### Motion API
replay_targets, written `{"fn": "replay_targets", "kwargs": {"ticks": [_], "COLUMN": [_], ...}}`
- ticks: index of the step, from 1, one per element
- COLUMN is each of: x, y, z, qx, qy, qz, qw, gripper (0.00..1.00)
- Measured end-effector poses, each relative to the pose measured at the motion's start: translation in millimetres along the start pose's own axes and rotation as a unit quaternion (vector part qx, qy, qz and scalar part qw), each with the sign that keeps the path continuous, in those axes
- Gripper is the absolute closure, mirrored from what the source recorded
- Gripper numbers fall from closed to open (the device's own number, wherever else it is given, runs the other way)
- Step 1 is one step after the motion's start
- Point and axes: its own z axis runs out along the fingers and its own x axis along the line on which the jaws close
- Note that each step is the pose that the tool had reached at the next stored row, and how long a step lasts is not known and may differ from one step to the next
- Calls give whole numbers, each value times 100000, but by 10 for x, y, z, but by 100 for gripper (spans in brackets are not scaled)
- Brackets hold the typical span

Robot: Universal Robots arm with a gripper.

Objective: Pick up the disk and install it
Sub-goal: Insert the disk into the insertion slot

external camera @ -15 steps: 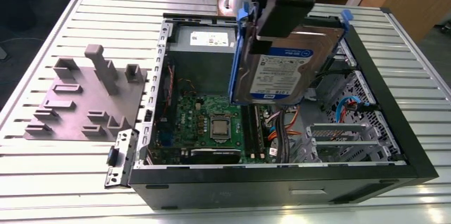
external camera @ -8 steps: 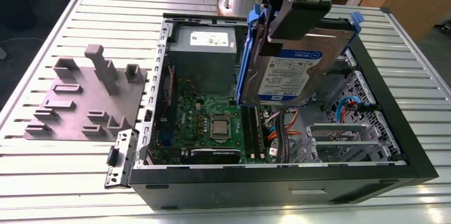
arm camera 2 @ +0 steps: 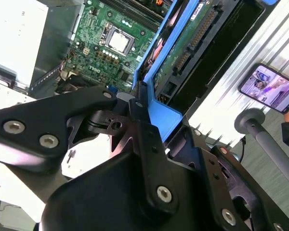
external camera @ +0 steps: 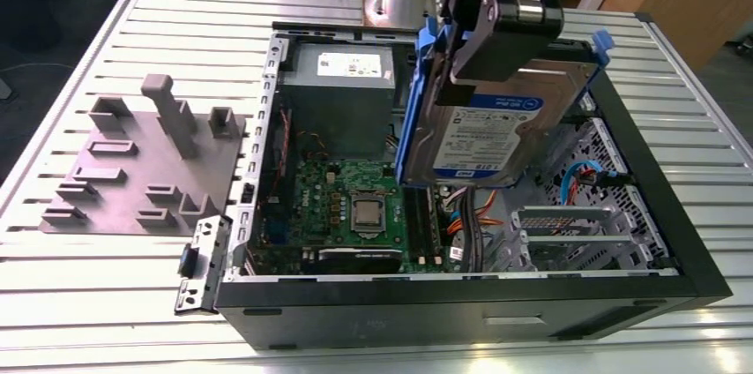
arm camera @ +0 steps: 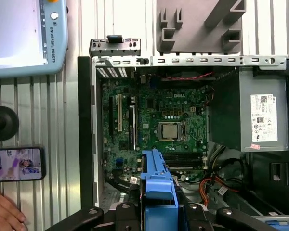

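Looking at the exterior view, you see the gripper [external camera: 477, 56] holding the disk [external camera: 477, 140] nearly upright over the open computer case [external camera: 471, 290]. Its fingers pinch the blue carrier frame at the disk's upper edge, and the labelled face is turned to the camera. From the motherboard [external camera: 353, 206], the disk hangs at about 2 o'clock; the grey power supply [external camera: 341, 74] sits at 12 o'clock of that board. Whether the disk's lower edge touches the cables beneath it, you cannot tell. At 9 o'clock of the case, a grey fixture plate [external camera: 141, 162] lies on the slatted desk [external camera: 94, 303]. In the second wrist view, the fingers [arm camera 2: 147, 139] press against the blue frame. In the first wrist view, a hand [arm camera: 5, 214] shows near a phone [arm camera: 17, 163] on the desk beside the case.
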Motion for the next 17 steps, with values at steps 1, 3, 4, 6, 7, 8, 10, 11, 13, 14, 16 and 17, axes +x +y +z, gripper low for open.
{"fn": "replay_targets", "kwargs": {"ticks": [1, 3, 4, 6, 7, 8, 10, 11, 13, 14, 16, 17], "x": [4, 8, 16, 19, 19, 19, 19, 19, 21, 26, 42, 56], "y": [0, -1, -1, -1, -1, -1, -1, -1, -1, -1, -3, -3], "z": [0, 0, 0, -1, 0, 0, 0, 0, -1, 0, 0, 0], "qx": [-2, -1, 0, -1, -1, 0, 0, -1, -2, 0, -2, -1], "qy": [2, -2, -2, 4, -1, 0, -2, -1, 4, -5, 0, 1], "qz": [8, 5, 2, 3, 1, 1, 3, 1, 4, -2, -6, -1], "qw": [100000, 100000, 100000, 100000, 100000, 100000, 100000, 100000, 100000, 100000, 100000, 100000], "gripper": [63, 63, 63, 63, 63, 63, 63, 63, 63, 63, 63, 63]}}
